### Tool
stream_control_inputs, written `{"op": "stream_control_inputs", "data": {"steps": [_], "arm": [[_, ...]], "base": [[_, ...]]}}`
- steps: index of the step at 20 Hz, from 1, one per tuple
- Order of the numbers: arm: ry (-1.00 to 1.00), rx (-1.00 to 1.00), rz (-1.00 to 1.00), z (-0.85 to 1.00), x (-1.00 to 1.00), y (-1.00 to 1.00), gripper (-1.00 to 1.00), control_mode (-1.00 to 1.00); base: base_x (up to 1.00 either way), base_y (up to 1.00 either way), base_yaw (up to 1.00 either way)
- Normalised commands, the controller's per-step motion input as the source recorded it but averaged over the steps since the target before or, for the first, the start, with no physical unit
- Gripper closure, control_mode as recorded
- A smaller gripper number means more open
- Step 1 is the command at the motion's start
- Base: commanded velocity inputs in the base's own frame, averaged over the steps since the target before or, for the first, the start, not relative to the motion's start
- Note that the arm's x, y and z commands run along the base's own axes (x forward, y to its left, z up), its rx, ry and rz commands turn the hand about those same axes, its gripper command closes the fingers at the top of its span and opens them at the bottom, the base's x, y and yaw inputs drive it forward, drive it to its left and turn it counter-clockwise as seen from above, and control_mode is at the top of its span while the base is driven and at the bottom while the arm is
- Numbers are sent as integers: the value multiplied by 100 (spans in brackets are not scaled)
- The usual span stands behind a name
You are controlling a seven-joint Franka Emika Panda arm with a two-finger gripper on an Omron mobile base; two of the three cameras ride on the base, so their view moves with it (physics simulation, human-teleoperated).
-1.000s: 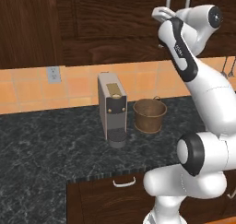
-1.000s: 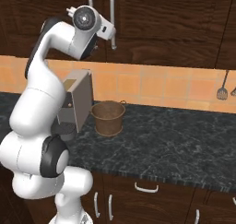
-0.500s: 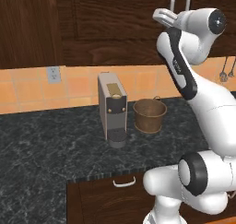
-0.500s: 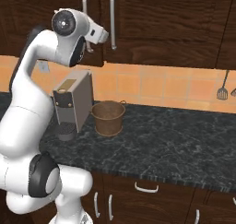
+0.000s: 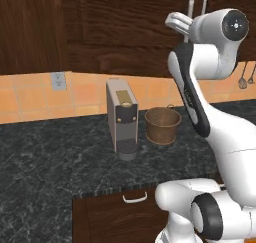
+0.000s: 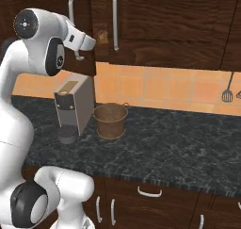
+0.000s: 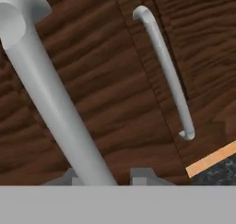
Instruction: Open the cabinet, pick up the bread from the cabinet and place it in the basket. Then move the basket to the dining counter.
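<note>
- Cabinet (image 6: 155, 20) handle (image 7: 50, 103), long and silver, caught close between the tool's (image 7: 108, 176) two grey fingertips (image 7: 144, 176) in the hand view, running up and to the left from them.
- Tool pressed together on that handle, pinching the bar low down; in the right base view seen up at the door (image 6: 82, 35), at the left of two bars.
- Second handle (image 7: 168, 75) just beside, curved and silver, on the neighbouring door, apart from the fingertips.
- Door seen swung a little out from the cabinet face in the right base view, its lower edge standing over the orange tiles (image 6: 164, 89).
- Bread (image 6: 100, 35) glimpsed as a small golden-brown patch in the gap just beside the door's edge; too small to tell more.
- Below, black speckled tabletop (image 6: 179, 143) carrying the basket (image 6: 110, 120), round, brown, upright, thin wire handle lying back on its rim.
- Grey boxy coffee machine (image 6: 74, 106) just left of the basket in the right base view, near but not touching.
- Low drawers (image 6: 150, 197) with small silver pulls under the tabletop edge.
- Farther right on the tiled wall, hanging spatula (image 6: 227, 92).
- Far left in the left base view, wall socket (image 5: 58, 80) on the tiles.
</note>
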Motion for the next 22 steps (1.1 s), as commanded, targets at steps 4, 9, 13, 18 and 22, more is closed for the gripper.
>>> {"op": "stream_control_inputs", "data": {"steps": [4,9,13,18,22], "arm": [[10,0,-16,27,-100,0,100,-100],[12,1,-15,10,-100,16,-100,-100],[13,12,-13,1,-100,-6,-100,-100],[5,16,6,9,-95,-70,-100,-100],[3,20,20,14,-99,-82,-100,-100]], "base": [[0,0,0],[0,0,0],[0,0,0],[0,0,0],[0,0,0]]}}
